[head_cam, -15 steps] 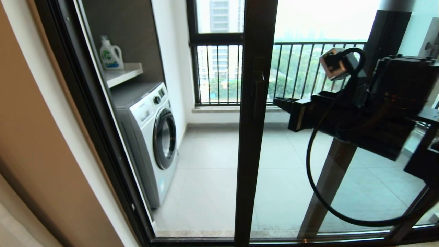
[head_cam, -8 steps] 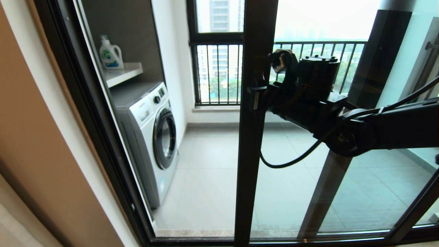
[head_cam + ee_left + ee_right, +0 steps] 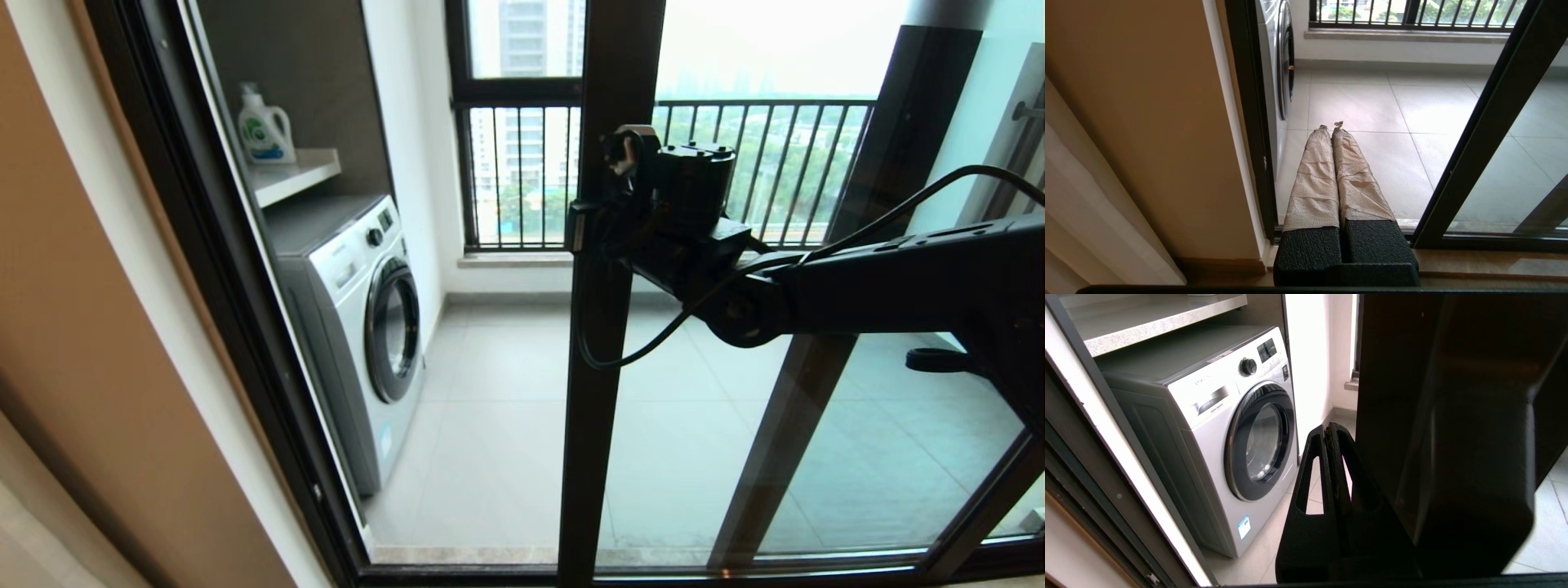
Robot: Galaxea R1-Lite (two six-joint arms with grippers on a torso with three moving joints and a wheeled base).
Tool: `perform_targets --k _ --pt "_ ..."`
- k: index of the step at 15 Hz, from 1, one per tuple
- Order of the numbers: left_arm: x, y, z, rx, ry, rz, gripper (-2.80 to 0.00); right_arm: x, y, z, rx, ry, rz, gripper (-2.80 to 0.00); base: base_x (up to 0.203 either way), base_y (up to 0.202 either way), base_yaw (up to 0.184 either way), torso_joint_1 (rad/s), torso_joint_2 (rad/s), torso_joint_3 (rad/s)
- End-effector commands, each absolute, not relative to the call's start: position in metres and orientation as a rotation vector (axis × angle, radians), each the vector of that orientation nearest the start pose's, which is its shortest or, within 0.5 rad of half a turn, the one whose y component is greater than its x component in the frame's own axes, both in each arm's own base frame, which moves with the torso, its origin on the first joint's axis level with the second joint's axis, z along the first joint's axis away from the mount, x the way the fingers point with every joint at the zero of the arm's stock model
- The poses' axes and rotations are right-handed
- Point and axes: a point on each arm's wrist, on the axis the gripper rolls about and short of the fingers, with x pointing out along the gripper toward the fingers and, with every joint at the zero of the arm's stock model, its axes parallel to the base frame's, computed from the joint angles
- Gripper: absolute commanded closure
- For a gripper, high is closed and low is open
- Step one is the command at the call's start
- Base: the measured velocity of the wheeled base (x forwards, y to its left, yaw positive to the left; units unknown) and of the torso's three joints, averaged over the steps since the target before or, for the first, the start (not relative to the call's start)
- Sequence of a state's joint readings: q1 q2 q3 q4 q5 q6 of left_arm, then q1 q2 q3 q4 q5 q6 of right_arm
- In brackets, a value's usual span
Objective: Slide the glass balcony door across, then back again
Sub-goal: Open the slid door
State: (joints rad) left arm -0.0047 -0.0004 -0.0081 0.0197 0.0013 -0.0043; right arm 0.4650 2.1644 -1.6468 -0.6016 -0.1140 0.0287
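At the glass balcony door (image 3: 608, 392), the right hand (image 3: 581, 227), fingers pressed together and empty, has swung onto its upright, seemingly poised to push; left hand (image 3: 1333, 127) closed, idle.

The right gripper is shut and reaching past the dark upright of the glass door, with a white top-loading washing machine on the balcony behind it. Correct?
One detail is off: the white washing machine is a front-loader with a round glass door, as the right wrist view shows. The shut right gripper does sit beside the dark-framed glass balcony door upright.
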Motion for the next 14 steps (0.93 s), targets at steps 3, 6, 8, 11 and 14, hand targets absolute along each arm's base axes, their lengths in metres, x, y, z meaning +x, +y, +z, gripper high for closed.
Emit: perform_targets --k 3,6,8,11,14 --pt "-0.023 0.000 0.076 -0.005 0.014 -0.003 0.00 0.423 0.184 0.237 0.048 -0.087 0.288 0.00 0.000 0.000 0.000 0.000 0.00 0.000" --pt "-0.023 0.000 0.076 -0.005 0.014 -0.003 0.00 0.426 0.173 0.238 0.039 -0.092 0.259 0.00 0.000 0.000 0.000 0.000 0.00 0.000" --pt "-0.023 0.000 0.076 -0.005 0.014 -0.003 0.00 0.426 0.166 0.242 0.041 -0.101 0.232 0.00 0.000 0.000 0.000 0.000 0.00 0.000" --pt "-0.023 0.000 0.076 -0.005 0.014 -0.003 0.00 0.423 0.155 0.246 0.042 -0.103 0.209 0.00 0.000 0.000 0.000 0.000 0.00 0.000" --pt "-0.023 0.000 0.076 -0.005 0.015 -0.003 0.00 0.418 0.143 0.243 0.037 -0.080 0.187 0.00 0.000 0.000 0.000 0.000 0.00 0.000"
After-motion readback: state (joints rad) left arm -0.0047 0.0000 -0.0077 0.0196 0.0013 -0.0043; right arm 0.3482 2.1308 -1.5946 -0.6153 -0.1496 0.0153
